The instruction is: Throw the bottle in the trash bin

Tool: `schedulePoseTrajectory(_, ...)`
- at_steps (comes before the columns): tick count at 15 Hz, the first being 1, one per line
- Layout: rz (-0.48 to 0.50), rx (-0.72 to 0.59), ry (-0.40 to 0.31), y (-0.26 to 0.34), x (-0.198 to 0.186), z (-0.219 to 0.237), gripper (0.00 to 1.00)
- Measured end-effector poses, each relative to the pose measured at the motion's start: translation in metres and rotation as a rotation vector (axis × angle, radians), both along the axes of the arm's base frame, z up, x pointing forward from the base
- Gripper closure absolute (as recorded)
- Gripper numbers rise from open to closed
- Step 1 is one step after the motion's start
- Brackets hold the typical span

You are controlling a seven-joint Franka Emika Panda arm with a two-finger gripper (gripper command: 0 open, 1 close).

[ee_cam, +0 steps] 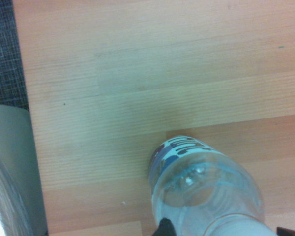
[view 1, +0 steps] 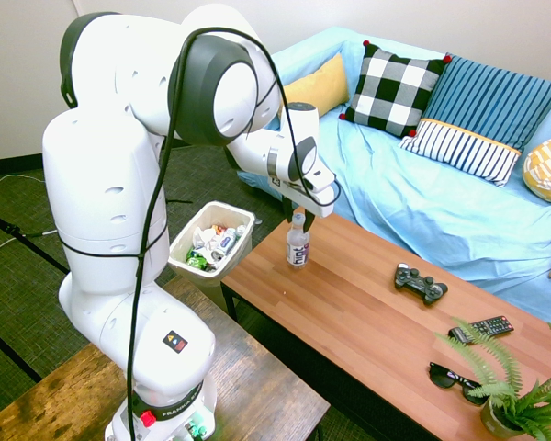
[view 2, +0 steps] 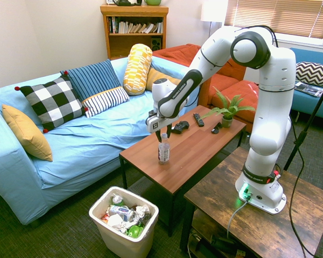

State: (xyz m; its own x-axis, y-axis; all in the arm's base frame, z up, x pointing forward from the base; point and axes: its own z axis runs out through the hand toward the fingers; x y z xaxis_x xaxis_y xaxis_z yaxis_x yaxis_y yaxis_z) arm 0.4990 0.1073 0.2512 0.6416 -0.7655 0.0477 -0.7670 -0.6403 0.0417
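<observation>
The bottle (view 1: pixel 297 242) stands upright on the wooden surface (view 1: pixel 367 312), directly beneath the pincer (view 1: pixel 298 214), whose fingers flank its white cap (clamped or not, I cannot tell). Clear ribbed plastic, dark label. The white tapered bin (view 2: pixel 124 240) sits on the floor.

Bottle (view 1: pixel 297 246) upright on surface (view 1: pixel 367 312), near end edge, under gripper (view 1: pixel 298 213). Trash bin (view 1: pixel 211 241) on floor just off that end. Game controller (view 1: pixel 420 282), remote (view 1: pixel 480 328), sunglasses (view 1: pixel 456 378), potted plant (view 1: pixel 519 395) toward far end. Sofa (view 1: pixel 422 202) behind surface.
</observation>
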Motion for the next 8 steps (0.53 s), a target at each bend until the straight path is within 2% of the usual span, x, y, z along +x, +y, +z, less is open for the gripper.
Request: schedulePoseTrajectory(8,-0.001,0.023,-0.02,0.0,0.006,0.014,1.0)
